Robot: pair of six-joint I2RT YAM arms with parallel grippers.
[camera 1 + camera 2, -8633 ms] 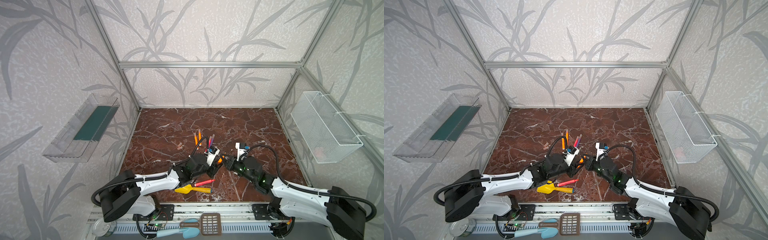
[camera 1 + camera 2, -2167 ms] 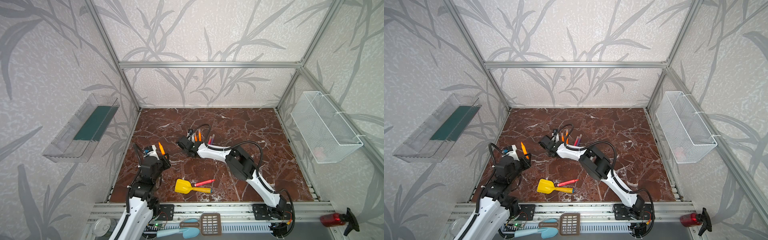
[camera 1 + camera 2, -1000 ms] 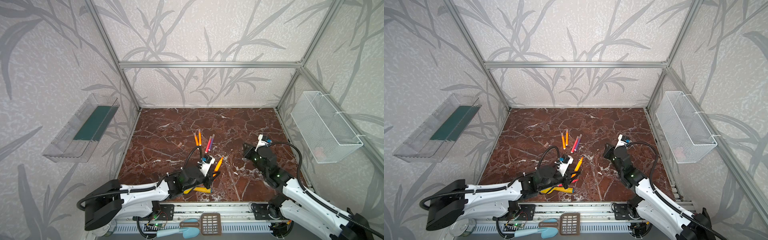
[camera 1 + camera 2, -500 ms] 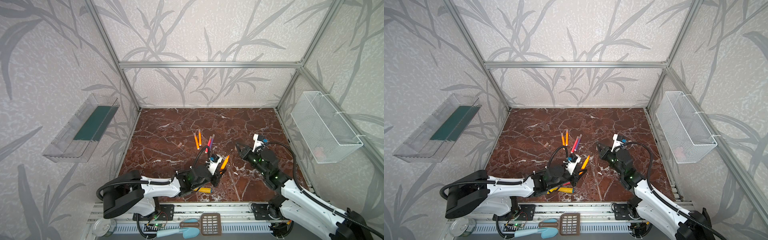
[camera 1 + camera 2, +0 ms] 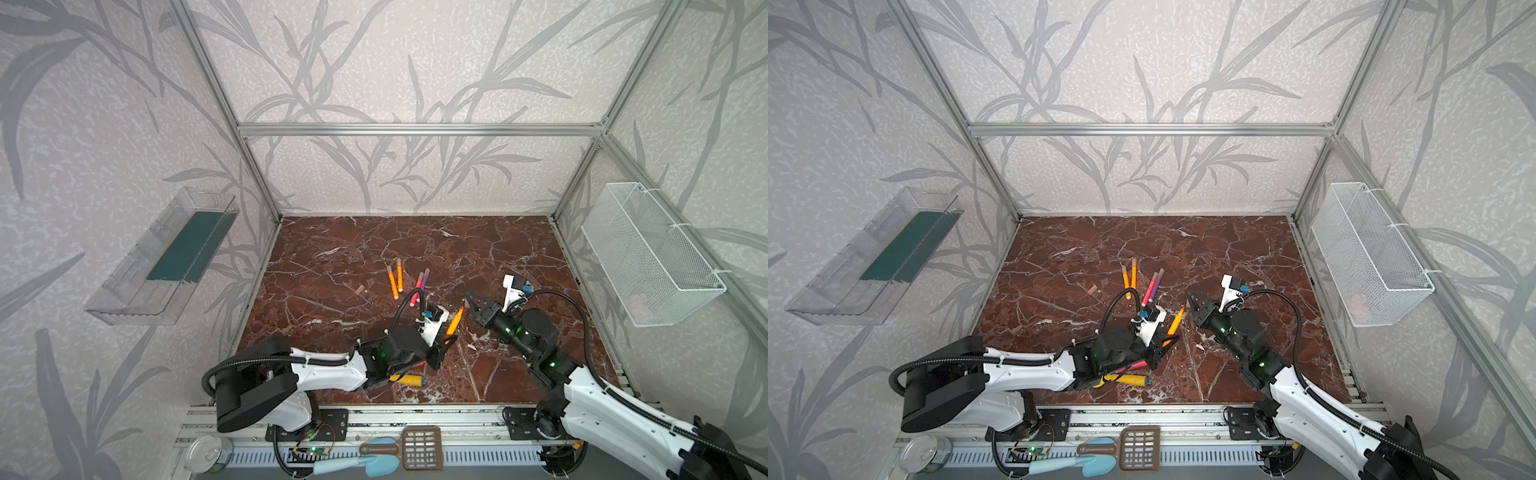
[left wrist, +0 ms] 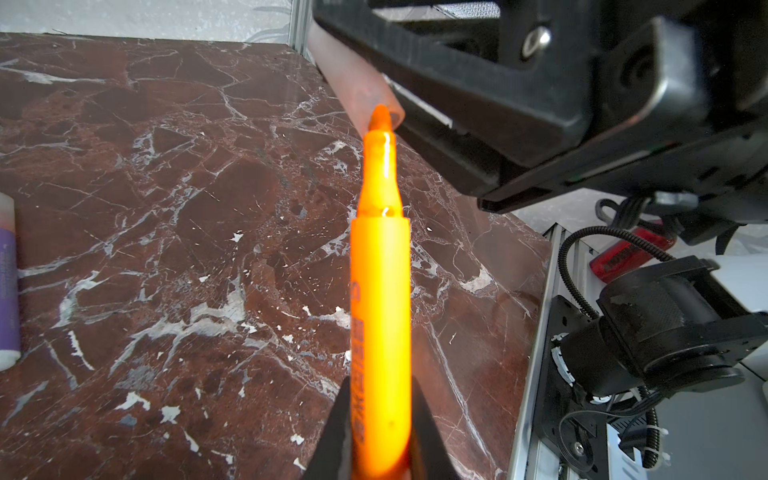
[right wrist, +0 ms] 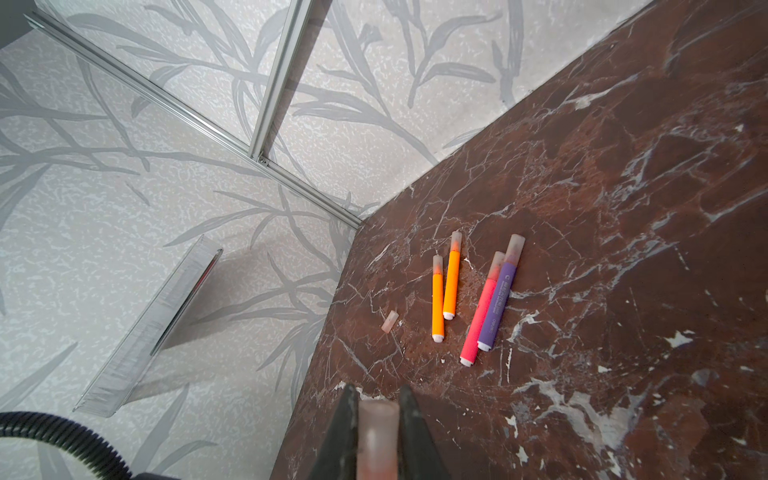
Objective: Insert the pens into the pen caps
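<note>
Bench [image 5: 415,241] of red-brown marble, leaf-patterned walls [image 5: 415,62] around. Left fingers [image 6: 338,432] clenched on orange pen [image 6: 380,311], tip at mouth of pale cap [image 6: 349,70] gripped by right fingers [image 7: 343,432]; four capped pens [image 7: 481,311] lie mid-bench.

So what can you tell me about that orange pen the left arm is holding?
A slim, glossy orange plastic marker, uncapped, with a narrower neck and pointed tip. The left tool clamps its lower barrel, holding it tilted above the marble table. Its tip sits at the mouth of a pale translucent cap gripped by the right tool.
</note>
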